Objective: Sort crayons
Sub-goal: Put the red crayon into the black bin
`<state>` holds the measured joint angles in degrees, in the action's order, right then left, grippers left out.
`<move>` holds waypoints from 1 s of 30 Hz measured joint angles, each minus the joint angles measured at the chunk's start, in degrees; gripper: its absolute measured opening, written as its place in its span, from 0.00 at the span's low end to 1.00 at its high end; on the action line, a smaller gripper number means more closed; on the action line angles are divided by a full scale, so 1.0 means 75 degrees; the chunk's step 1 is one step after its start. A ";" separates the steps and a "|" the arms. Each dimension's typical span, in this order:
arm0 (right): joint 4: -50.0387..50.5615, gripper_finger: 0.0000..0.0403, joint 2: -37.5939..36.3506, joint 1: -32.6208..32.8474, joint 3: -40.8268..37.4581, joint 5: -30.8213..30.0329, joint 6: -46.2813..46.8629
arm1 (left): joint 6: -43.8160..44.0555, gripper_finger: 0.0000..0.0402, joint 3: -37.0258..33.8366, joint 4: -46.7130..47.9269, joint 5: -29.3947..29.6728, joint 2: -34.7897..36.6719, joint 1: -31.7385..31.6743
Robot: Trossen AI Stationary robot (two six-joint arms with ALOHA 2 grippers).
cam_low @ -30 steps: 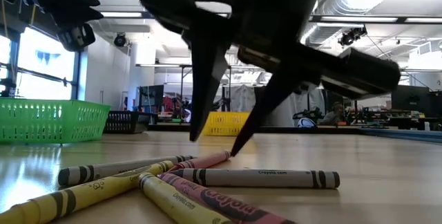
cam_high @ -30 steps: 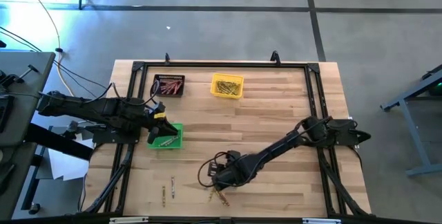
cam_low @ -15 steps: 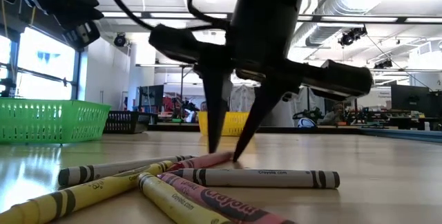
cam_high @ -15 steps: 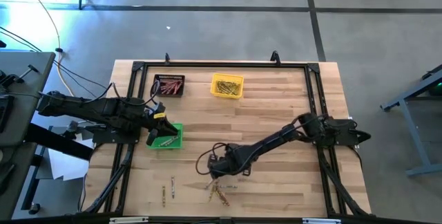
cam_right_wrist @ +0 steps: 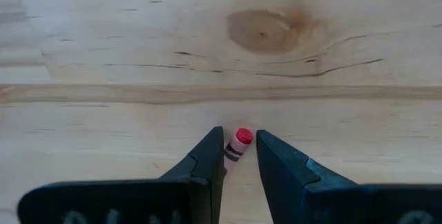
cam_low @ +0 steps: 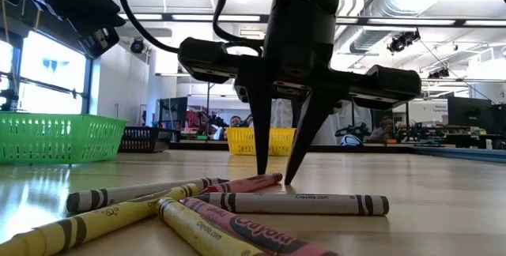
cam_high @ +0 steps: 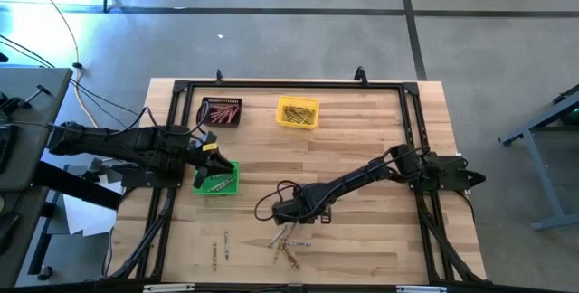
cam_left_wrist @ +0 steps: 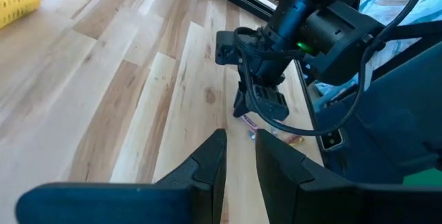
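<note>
Since a second ago, our right gripper [cam_high: 291,212] has barely shifted in the high view, staying over the loose pile's upper edge, and its fingers have drawn in from a wide spread to a narrow straddle. In the low view the two dark fingertips [cam_low: 264,169] now stand on either side of the near end of the red crayon [cam_low: 251,182]. The right wrist view shows that crayon's red tip [cam_right_wrist: 239,141] sitting in the gap, with the fingers close beside it. We judge the pinch to be nearly made, but we cannot tell whether both pads truly touch the wrapper.

The relation that matters: the red crayon's long axis runs away from the gripper toward the pile, so only its end lies between the fingers. A lift from the end may let it swing or slip.

The remaining crayons [cam_high: 288,247] lie fanned at lower centre of the high view, crossing one another. Two more sticks [cam_high: 220,246] rest apart at lower left. The black bin [cam_high: 221,112] at upper left already holds reddish sticks, with the yellow bin [cam_high: 298,112] to its right.

Our left gripper [cam_left_wrist: 239,158] hangs over the green bin [cam_high: 217,178] at centre left, fingers narrowly apart and holding nothing that we can see.

The red crayon's far end is hidden beneath the others, so we cannot say whether it will come free.
</note>
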<state>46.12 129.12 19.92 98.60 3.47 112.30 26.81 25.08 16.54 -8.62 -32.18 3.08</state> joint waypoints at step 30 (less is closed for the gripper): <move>0.0473 0.02 -0.0009 0.0359 0.0024 0.0552 -0.0672 | -0.0067 0.16 -0.0003 -0.0009 0.0023 0.0000 -0.0136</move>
<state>49.67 129.05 22.61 98.78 7.62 107.26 26.30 25.06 16.47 -8.45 -32.18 2.07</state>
